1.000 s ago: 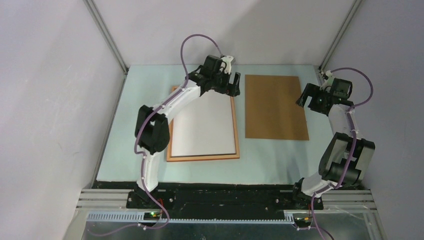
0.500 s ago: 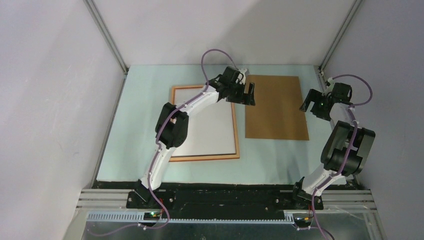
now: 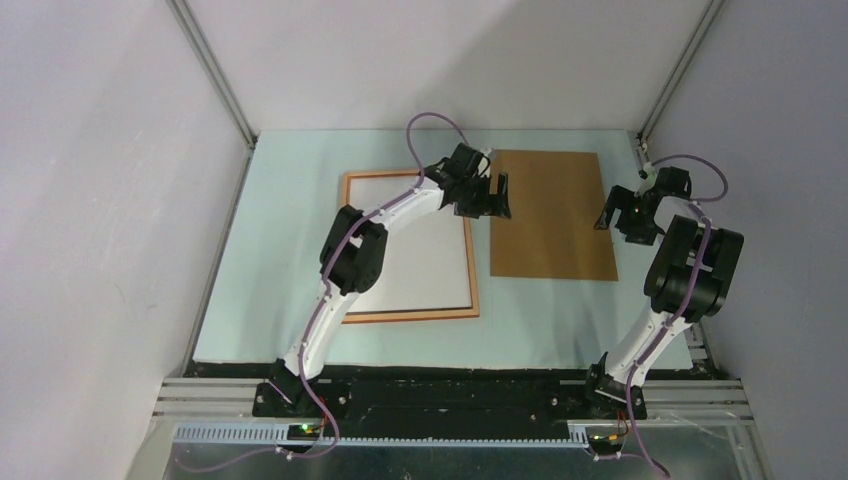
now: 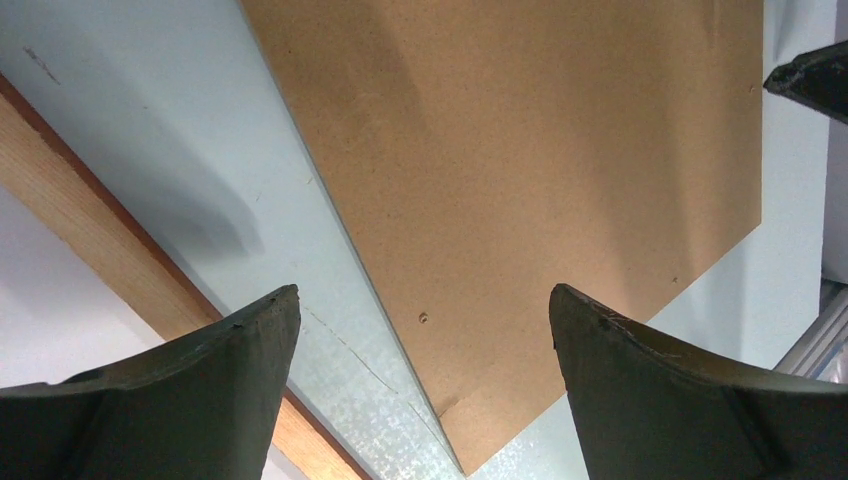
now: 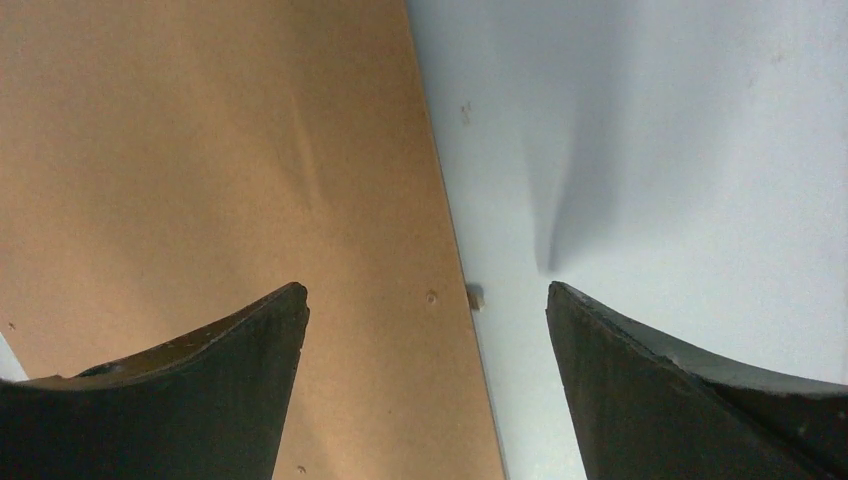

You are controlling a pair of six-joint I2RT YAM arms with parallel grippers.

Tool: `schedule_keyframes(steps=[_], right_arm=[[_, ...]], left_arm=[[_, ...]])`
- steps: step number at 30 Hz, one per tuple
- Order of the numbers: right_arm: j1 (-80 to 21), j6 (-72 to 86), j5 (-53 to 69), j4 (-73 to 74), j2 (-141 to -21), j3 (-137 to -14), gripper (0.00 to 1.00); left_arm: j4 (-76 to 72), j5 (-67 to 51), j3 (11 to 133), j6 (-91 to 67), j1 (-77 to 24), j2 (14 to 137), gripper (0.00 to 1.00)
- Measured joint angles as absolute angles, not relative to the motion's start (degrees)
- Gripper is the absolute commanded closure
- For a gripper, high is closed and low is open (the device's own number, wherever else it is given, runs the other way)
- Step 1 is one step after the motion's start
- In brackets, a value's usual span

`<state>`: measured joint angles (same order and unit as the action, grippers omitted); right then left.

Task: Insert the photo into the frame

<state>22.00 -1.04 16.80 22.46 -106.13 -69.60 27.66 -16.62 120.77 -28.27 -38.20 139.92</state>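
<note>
My left claw (image 3: 487, 199) and right claw (image 3: 625, 217), both wide, flank the long near-far edges of the backing board (image 3: 550, 215); the frame (image 3: 408, 315) lies left of the left claw.

Frame (image 3: 410, 315): thin orange-brown wooden rectangle, lying flat on the table (image 3: 280, 250), left of centre from where I stand, long sides running away from me. Photo (image 3: 425, 260) lies flat inside it, white reverse up, nearly filling the opening. Printed side not visible to me.

Frame (image 3: 405, 316) corner behind left claw (image 3: 487, 205)
</note>
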Motion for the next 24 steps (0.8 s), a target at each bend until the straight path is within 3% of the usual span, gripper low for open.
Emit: schedule_keyframes(steps=[24], right_arm=[[20.4,1.3,24.8,33.0,-123.3,-93.4,0.13]], left_arm=[[26.7,-21.3,126.1,-33.6,-39.5,145.6,0.01]])
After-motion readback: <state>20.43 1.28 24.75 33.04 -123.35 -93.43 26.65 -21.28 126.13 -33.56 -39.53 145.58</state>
